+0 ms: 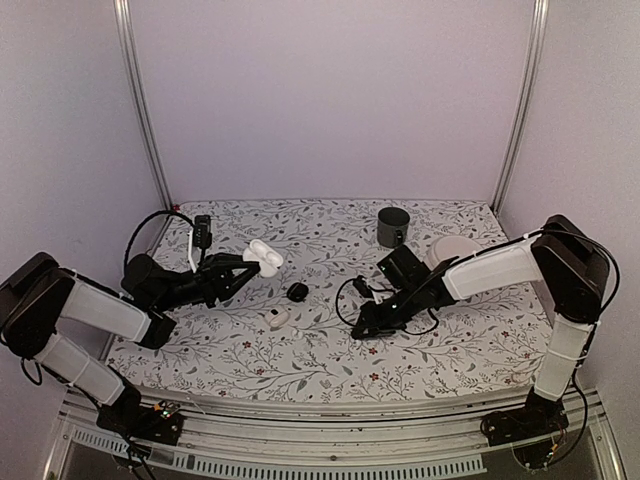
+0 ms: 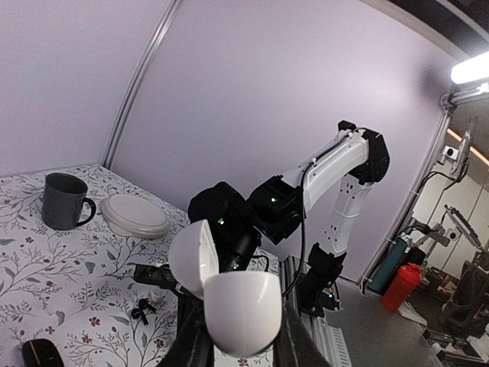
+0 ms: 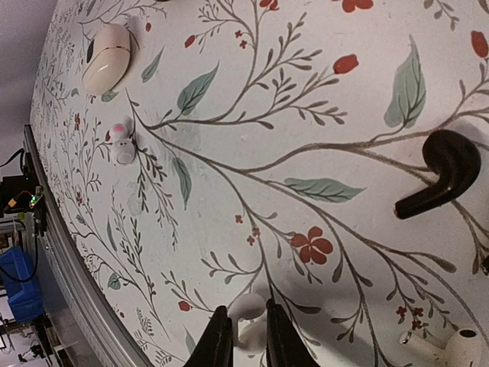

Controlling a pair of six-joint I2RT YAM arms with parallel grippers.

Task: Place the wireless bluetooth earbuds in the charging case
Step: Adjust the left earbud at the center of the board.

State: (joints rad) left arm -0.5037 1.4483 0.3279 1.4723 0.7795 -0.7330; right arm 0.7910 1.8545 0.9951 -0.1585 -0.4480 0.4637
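Observation:
My left gripper (image 1: 250,268) is shut on an open white charging case (image 1: 264,257) and holds it above the table, lid hinged up. In the left wrist view the case (image 2: 244,310) sits between my fingers (image 2: 195,344). My right gripper (image 1: 366,327) is down at the table, its jaws closed around a small white earbud (image 3: 246,308). A black earbud (image 3: 439,172) lies to its right, and another white earbud (image 3: 451,348) lies at the bottom right. A black earbud (image 2: 141,312) also shows on the table below the right arm.
A round black case (image 1: 297,291) and a cream pebble-like case (image 1: 277,317) lie mid-table. The cream case (image 3: 107,57) has a small white and pink piece (image 3: 121,143) near it. A dark mug (image 1: 392,226) and a white dish (image 1: 455,250) stand at the back right.

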